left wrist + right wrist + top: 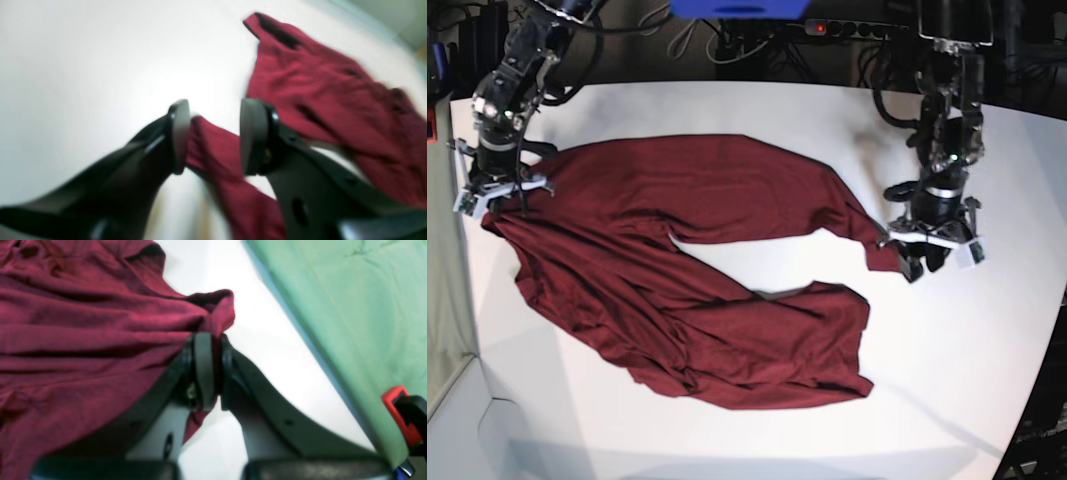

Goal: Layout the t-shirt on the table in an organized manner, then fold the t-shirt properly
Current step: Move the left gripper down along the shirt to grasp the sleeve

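Item 1: right gripper (495, 190), near the worktop's (987, 380) left edge. Jaws pinched tight on a corner of the t-shirt (687, 290).

Item 2: t-shirt, maroon, spread crumpled from the left edge past the worktop's middle, doubled on itself with 1 white gap showing.

Item 3: left gripper (215, 136), right of centre. Jaws part-open with no cloth between them.

Handling note: likely best to re-grasp an outer corner and draw the cloth flat.

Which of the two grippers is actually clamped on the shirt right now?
The right gripper, at the t-shirt's far corner: its jaws are shut on a fold. The left gripper stands open with nothing between its jaws.
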Action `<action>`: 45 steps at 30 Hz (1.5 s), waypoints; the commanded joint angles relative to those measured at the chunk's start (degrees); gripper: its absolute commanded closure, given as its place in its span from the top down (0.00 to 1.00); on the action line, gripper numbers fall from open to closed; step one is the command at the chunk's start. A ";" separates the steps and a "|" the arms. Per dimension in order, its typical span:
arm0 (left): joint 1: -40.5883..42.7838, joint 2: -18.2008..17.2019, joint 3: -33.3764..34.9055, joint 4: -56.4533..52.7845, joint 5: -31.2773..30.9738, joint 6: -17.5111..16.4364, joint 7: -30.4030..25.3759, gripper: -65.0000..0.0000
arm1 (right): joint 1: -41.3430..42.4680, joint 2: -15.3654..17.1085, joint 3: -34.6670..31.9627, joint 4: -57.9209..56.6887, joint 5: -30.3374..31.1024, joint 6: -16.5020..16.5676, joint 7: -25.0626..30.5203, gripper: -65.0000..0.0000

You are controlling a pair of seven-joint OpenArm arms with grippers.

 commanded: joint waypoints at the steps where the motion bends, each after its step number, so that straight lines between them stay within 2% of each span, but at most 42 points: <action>1: -0.64 0.57 -0.16 0.24 -1.12 -0.18 -1.41 0.38 | 0.56 0.49 0.07 0.95 0.25 0.00 1.53 0.00; 8: -0.37 4.53 -0.16 -5.74 -2.96 -0.18 -1.84 0.38 | 0.56 1.10 -1.51 0.95 0.25 0.00 1.53 0.00; 21: -0.73 4.88 -0.16 -6.09 -2.96 -0.18 -1.84 0.36 | 0.56 1.28 -1.51 0.86 0.25 0.00 1.53 0.00; 23: -1.61 4.97 -0.07 -6.09 -2.96 -0.27 -1.84 0.26 | 0.56 1.28 -1.51 0.86 0.25 0.00 1.53 0.00; 27: -2.22 4.97 -0.16 -6.09 -2.96 -0.27 -1.84 0.00 | 0.56 1.28 -1.51 0.86 0.25 0.00 1.53 0.00; 34: -3.89 5.14 -0.16 -6.09 -3.05 -0.27 -1.84 0.00 | 0.56 1.28 -1.51 0.86 0.25 0.00 1.53 0.00; 38: -7.23 7.43 -0.16 -6.79 -2.52 -0.27 -1.84 0.00 | 0.56 1.28 -1.51 0.86 0.25 0.00 1.53 0.00; 45: -16.20 10.16 -0.16 -18.40 -3.05 -0.18 -1.93 0.01 | 0.56 1.28 -1.51 0.86 0.16 0.00 1.53 0.00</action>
